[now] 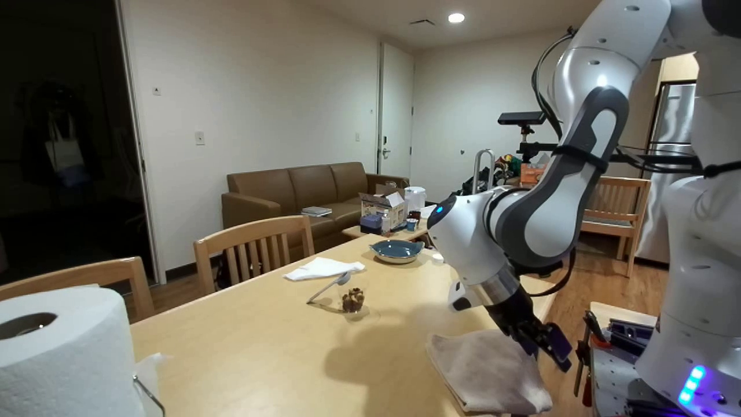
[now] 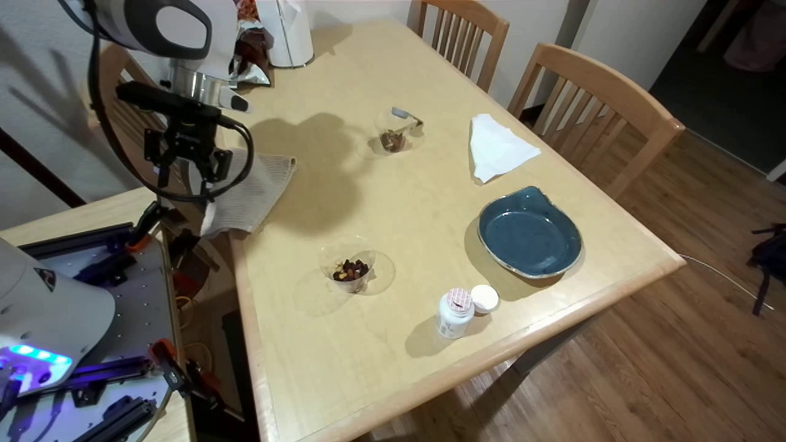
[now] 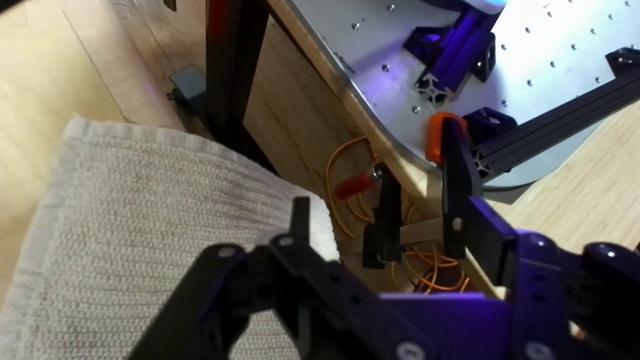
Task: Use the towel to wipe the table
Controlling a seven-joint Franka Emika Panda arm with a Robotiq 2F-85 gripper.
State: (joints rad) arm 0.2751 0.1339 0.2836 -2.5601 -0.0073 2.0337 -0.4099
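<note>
Your jaws are standing apart, gripping nothing. In the wrist view the towel (image 3: 150,225) is lying left of the gap, lower left of frame, overhanging the desk (image 3: 35,85); for grasping, you're probably needing leftward travel.

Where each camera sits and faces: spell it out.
An exterior view: near the paper roll, facing along the table toward the sofa; arm and base at right.
An exterior view: high, nearer the blue dish, facing down across the table; arm, base, open gripper at left.
Wrist view: arm-mounted, facing down at the towel; gripper at bottom.
Both exterior views share towel and blue dish.
</note>
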